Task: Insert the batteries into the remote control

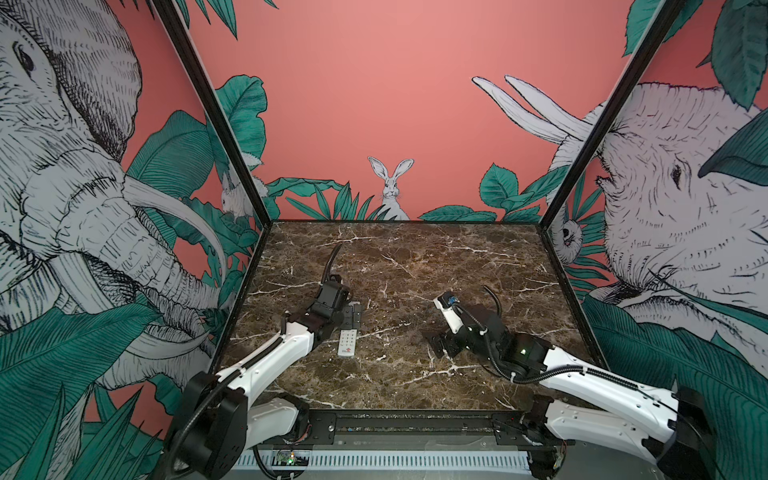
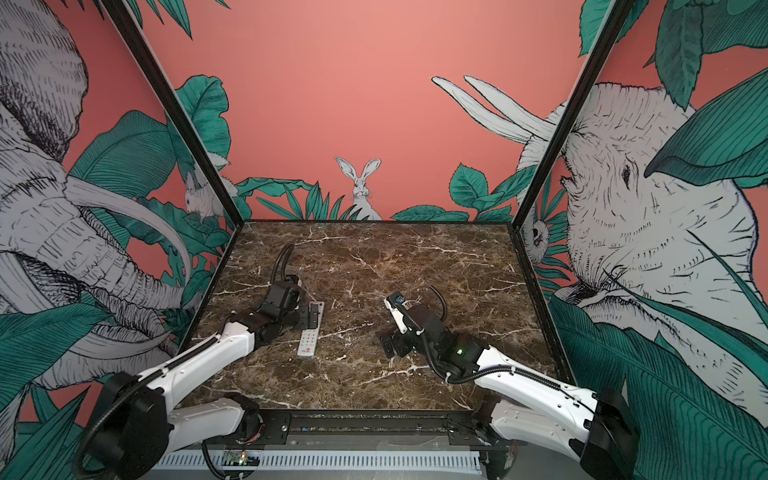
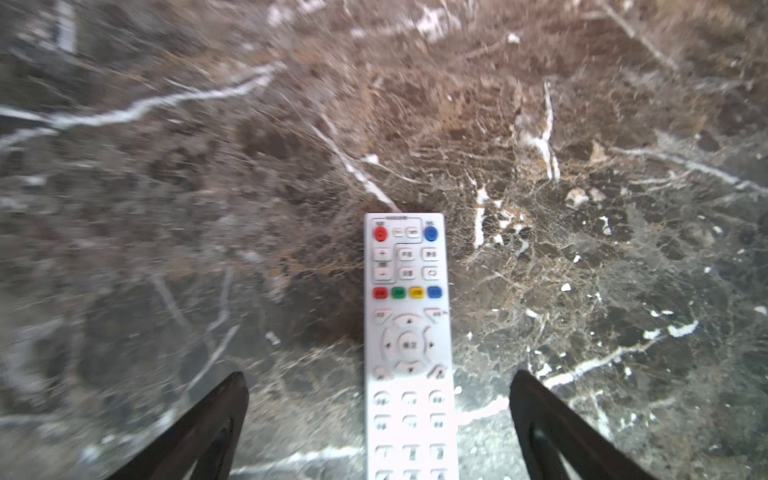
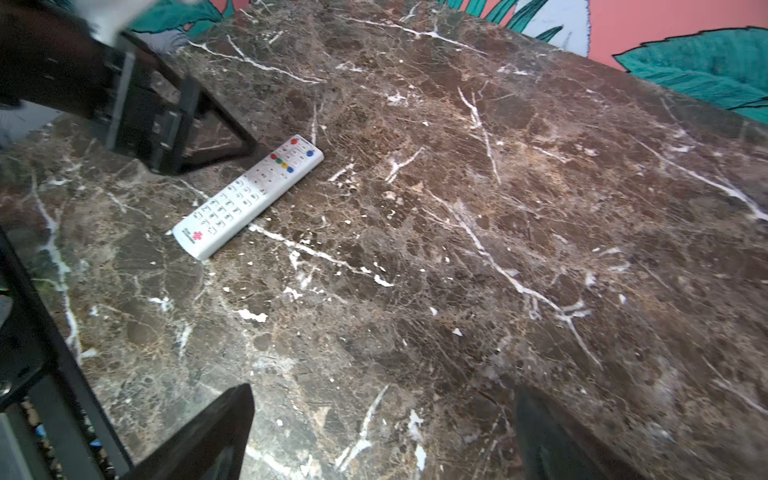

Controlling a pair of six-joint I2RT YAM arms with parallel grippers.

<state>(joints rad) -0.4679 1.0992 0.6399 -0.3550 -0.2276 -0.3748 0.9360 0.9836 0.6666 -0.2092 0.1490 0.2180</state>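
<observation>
On marble [image 4: 498, 208] | right wrist: remote control [image 4: 248, 195], logo [image 4: 198, 234] | left wrist: logo cropped | left fingers [image 3: 208, 428], right fingers [image 4: 216, 432] wide

White arm links [image 1: 270, 361], blk joints [image 1: 530, 347], blk ribbed cables [image 1: 331, 262].

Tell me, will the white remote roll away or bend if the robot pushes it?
It probably won't roll: the remote control is a flat slab lying buttons-up on the marble table. It would likely slide, since the top looks smooth. It looks like stiff plastic, so it should stay straight when lifted.
</observation>
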